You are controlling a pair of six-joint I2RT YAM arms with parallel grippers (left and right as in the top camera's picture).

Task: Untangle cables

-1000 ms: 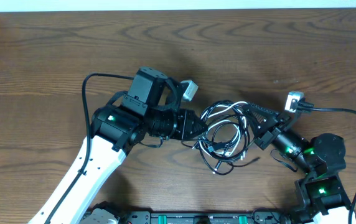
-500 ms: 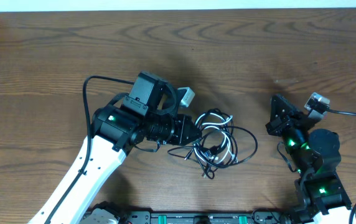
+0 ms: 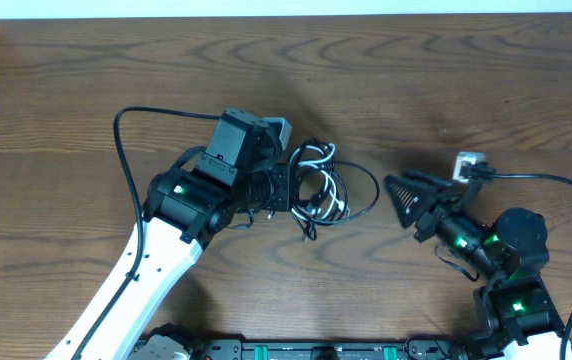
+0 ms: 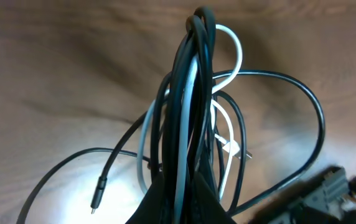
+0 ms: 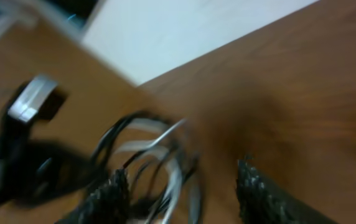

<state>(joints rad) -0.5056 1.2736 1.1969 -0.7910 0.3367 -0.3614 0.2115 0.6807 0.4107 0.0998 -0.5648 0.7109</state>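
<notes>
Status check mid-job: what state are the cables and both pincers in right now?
cables: black and white cords tangled in one looped bundle, clamped at one side
left pincer: shut on the cables
right pincer: open, empty, apart from the cables

Surface (image 3: 66,80): dark wood grain, smooth, semi-matt. Cables (image 4: 187,112): smooth plastic sheaths, blk ones glossy, one wht. Right gripper (image 5: 181,186) pads (image 5: 256,190): blk, rough-textured.

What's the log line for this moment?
task: untangle, unfinished | left gripper: shut on cables, black and white loops bunched | right gripper: open, empty, apart from cables
</notes>
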